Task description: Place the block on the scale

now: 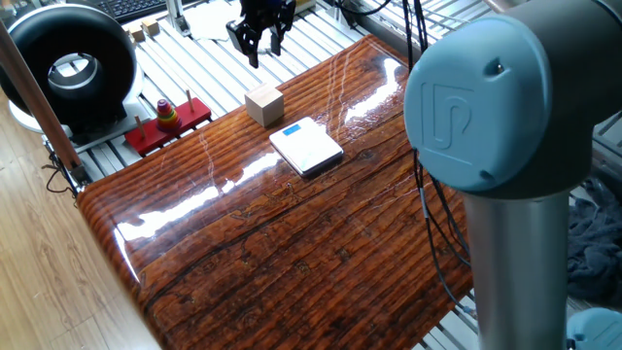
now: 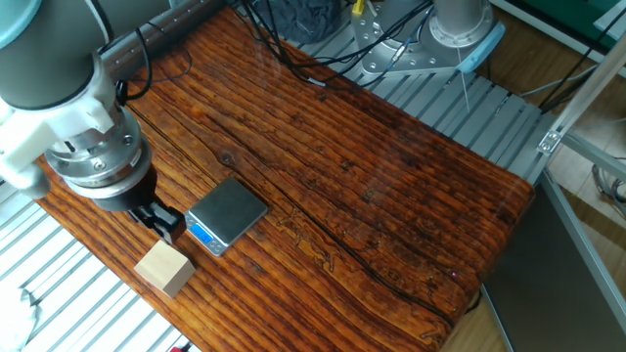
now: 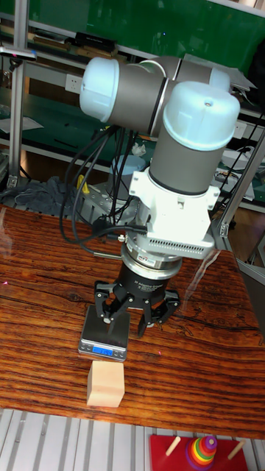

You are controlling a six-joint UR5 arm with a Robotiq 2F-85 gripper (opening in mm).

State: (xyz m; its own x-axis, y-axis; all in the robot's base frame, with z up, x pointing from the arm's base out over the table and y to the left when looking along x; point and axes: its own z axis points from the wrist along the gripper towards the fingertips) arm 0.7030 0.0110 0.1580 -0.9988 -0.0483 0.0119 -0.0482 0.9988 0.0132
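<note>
One block [image 1: 264, 104] of pale tan wood rests on the glossy wooden table [image 1: 292, 233], close to its edge, and nothing touches it. In the tall fixed view the block [image 3: 105, 384] sits at about seven o'clock from the gripper [image 3: 135, 313], below the fingertips and apart from them. One scale [image 3: 107, 334] lies flat beside the block: the block is just beside its display edge, and the gripper hangs high near that edge. In the other fixed view the block [image 2: 164, 267] lies at about six o'clock from the gripper [image 2: 161, 221], with the scale [image 2: 226, 214] near its upper right.

The fingers [image 3: 104, 308] are spread with a clear gap between them, and they hold nothing.

One scale [image 1: 306, 147] is counted, its blue strip toward the block, and one arm with one gripper [image 1: 259, 31]. Beyond the table edge, one red tray [image 1: 167, 124] carries a coloured ring stack, and one large black round device [image 1: 68, 66] stands at its ten o'clock.
</note>
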